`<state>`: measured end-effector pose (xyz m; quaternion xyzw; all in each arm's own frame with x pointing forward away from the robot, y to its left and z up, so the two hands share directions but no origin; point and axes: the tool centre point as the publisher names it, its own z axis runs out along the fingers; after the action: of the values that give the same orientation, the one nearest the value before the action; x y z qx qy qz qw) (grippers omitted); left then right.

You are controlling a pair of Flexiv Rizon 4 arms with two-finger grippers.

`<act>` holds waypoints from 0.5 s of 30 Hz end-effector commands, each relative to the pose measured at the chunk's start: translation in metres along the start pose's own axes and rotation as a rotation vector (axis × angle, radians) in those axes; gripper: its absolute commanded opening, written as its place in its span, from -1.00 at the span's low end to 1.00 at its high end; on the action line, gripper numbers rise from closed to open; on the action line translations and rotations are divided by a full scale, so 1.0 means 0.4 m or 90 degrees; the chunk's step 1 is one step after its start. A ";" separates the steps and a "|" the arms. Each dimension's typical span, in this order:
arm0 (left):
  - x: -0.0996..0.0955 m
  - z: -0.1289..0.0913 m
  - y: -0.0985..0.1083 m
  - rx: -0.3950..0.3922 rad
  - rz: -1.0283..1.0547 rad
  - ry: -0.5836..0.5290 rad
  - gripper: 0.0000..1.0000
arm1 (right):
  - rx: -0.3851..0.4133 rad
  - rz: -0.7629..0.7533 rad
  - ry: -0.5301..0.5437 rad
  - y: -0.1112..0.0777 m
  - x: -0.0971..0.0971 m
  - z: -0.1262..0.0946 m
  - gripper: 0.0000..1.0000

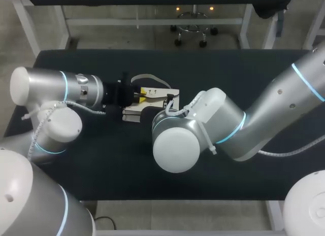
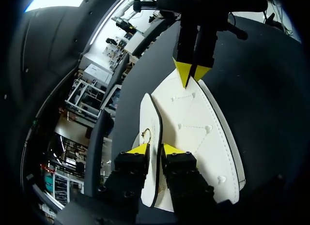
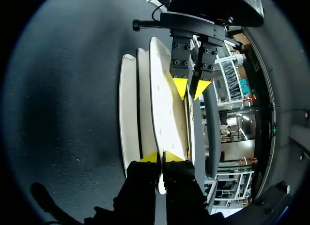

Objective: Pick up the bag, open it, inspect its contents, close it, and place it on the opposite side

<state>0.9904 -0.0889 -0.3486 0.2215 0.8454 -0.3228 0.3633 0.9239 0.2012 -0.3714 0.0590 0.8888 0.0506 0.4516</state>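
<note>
A cream bag [image 1: 158, 94] lies flat on the black table, between my two grippers. In the left wrist view its thin flap [image 2: 150, 118], with a small gold clasp [image 2: 145, 134], stands up from the quilted body [image 2: 198, 128]. My left gripper [image 2: 156, 150] straddles the flap's edge with its fingers slightly apart. My right gripper [image 3: 161, 157] is shut on the opposite edge of the bag [image 3: 167, 109], facing the left gripper [image 3: 191, 87]. From the left wrist, the right gripper [image 2: 191, 74] pinches the bag's far end. In the head view the right wrist hides that gripper.
The bag's strap [image 1: 151, 76] loops on the table behind it. My right arm's wrist [image 1: 175, 147] hangs over the table's front middle. My left arm's elbow [image 1: 56, 127] is at the left edge. The dark tabletop [image 1: 244, 68] stretches to the right.
</note>
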 end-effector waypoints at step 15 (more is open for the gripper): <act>-0.019 0.043 0.015 -0.049 0.022 -0.009 -0.87 | -0.010 0.001 -0.013 -0.008 0.011 0.003 -1.00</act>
<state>1.0038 -0.0922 -0.3505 0.2232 0.8472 -0.2922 0.3834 0.9240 0.2011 -0.3714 0.0591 0.8888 0.0505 0.4517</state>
